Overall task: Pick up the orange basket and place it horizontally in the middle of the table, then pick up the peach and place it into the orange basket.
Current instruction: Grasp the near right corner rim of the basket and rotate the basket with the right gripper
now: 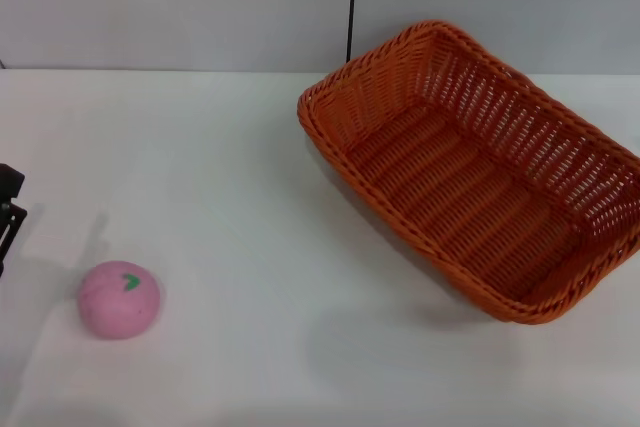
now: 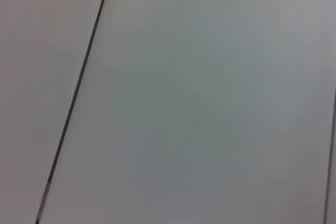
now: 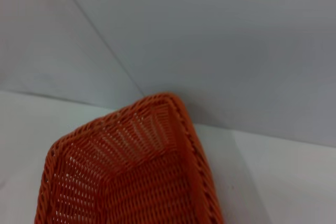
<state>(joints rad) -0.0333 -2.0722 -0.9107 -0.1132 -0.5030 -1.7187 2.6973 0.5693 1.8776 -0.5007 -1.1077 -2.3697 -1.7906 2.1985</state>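
The orange basket (image 1: pixel 480 177) occupies the right half of the white table (image 1: pixel 240 177). It is turned diagonally, its far corner points toward the back wall, and its right end runs out of the head view. A soft shadow lies on the table below its near corner. It is empty. The right wrist view shows one corner of the orange basket (image 3: pixel 131 171) from close by. The pink peach (image 1: pixel 119 298), green leaf mark up, rests on the table at the front left. Only a dark piece of my left gripper (image 1: pixel 8 209) shows at the left edge, left of and behind the peach. My right gripper shows in no view.
A grey wall (image 1: pixel 200 7) with a dark vertical seam (image 1: pixel 352 2) stands behind the table. The left wrist view shows only a plain grey surface with a dark line (image 2: pixel 79 87).
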